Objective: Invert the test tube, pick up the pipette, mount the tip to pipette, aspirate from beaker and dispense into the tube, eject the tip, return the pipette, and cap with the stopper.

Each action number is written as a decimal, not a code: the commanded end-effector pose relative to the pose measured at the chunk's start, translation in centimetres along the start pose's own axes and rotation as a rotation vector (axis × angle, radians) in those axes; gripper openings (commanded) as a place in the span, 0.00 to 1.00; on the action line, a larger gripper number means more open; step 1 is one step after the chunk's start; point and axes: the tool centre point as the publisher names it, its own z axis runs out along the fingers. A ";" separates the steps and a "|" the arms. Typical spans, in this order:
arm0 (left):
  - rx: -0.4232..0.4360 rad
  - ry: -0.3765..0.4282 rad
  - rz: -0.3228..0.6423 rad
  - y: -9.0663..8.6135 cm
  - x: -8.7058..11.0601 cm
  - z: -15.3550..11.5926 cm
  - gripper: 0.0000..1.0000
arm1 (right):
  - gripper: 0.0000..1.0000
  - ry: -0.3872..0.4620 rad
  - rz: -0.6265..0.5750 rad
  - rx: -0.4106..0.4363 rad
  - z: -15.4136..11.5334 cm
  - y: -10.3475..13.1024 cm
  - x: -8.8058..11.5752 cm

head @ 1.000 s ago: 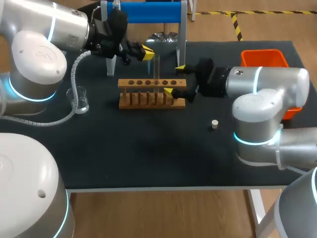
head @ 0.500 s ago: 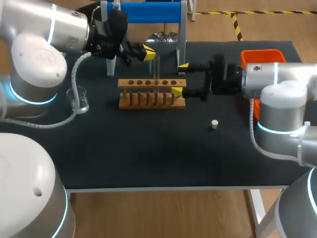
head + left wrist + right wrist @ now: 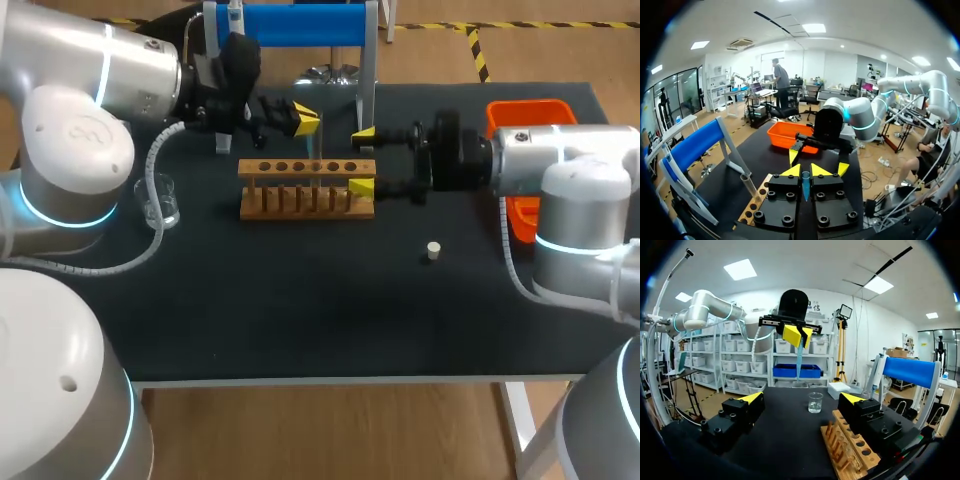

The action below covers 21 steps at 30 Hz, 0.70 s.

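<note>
Test tube (image 3: 746,183) stands in the wooden rack (image 3: 307,190), just below and to one side of the left pincer (image 3: 805,172); it leans a bit and its open end looks to be up, so I'd call the invert step done. Left pincer is closed down to a narrow gap on a slim blue pipette tip (image 3: 798,360), which hangs point-down from its fingers, above the rack. Right pincer (image 3: 364,160) is wide open, holding nothing, moving slowly at the rack's end; the rack runs ahead alongside one of its fingers, and I can't tell if they touch. Pipette (image 3: 232,12): only a pale shape on the blue stand (image 3: 300,25) behind the left pincer, so probably not picked up yet. That reads out of order against the task, tip in hand and no pipette. Beaker (image 3: 815,402) sits well ahead of the right pincer, beyond the hanging tip, untouched. Stopper (image 3: 433,250) lies on the table (image 3: 300,320), well apart from both pincers, so the tube is uncapped. Orange bin (image 3: 530,115) is behind the right pincer, likely for the ejected tip. Left to do, as I judge it: grab the pipette, mount the tip, aspirate, dispense, eject, return, cap. Early stage.
</note>
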 end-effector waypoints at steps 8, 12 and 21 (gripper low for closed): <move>-0.003 0.004 0.000 -0.1 -0.2 0.0 0.00 | 1.00 0.083 0.005 -0.012 1.7 1.4 -1.1; -0.003 0.004 0.000 -0.1 -0.2 0.0 0.00 | 1.00 0.111 0.017 -0.011 2.5 1.8 -1.1; -0.003 0.004 0.000 -0.1 -0.2 0.0 0.00 | 1.00 0.155 0.038 -0.026 4.0 2.7 -0.8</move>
